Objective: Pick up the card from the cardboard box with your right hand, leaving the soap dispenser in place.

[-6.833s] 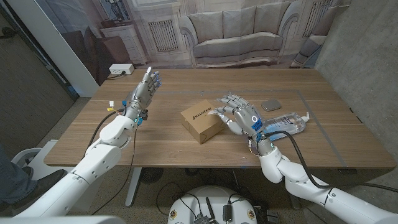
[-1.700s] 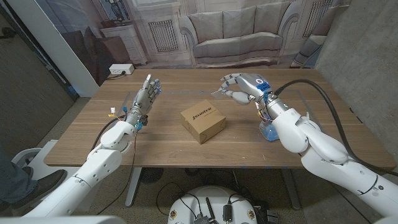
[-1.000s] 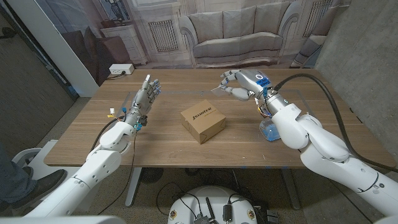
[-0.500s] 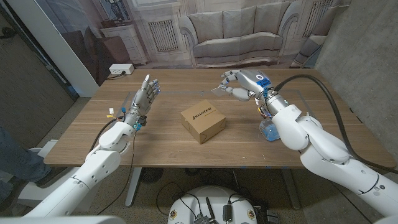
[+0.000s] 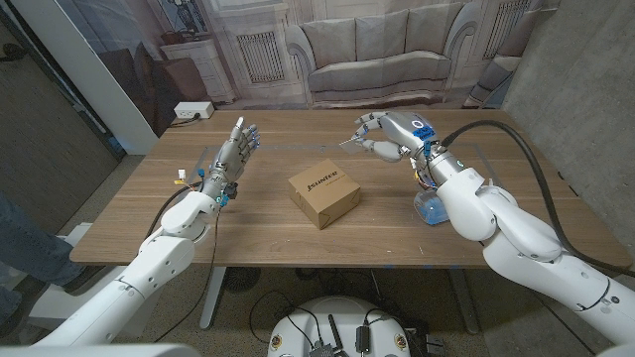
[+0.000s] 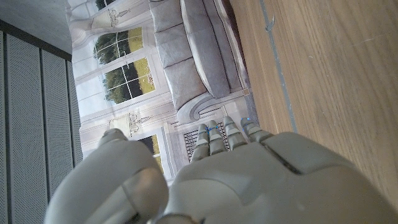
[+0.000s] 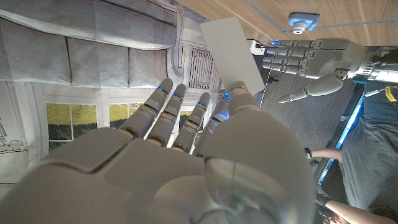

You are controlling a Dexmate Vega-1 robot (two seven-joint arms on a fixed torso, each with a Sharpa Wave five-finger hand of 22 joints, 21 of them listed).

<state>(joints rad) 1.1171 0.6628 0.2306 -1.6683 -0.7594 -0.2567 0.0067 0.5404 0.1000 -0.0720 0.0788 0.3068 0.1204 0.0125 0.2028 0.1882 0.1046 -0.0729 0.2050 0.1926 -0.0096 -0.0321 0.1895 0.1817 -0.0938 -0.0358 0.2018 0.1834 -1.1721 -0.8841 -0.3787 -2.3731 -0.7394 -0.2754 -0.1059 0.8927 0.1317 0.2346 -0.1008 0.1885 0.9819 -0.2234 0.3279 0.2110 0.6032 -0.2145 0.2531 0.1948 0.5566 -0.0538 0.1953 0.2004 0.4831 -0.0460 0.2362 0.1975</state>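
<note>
- Head view: your right hand (image 5: 385, 136) is hovering above the far side of the wooden table (image 5: 268, 233), fingers pinching a thin pale rectangular card (image 5: 346, 143). The brown cardboard box (image 5: 323, 195) is sitting mid-table, apart from the card. The clear plastic soap dispenser with blue liquid (image 5: 430, 206) is peeking out just behind your right forearm. Your left hand (image 5: 234, 156) is standing upright with fingers straight, slightly apart, holding nothing.
- Left wrist view: you're looking over the back of the left hand (image 6: 236, 180), fingers extended together.
- Right wrist view: the right hand (image 7: 186, 155) is clamping the card (image 7: 231, 55) at its fingertips; the left hand (image 7: 314, 53) is showing beyond, fingers spread.
</note>
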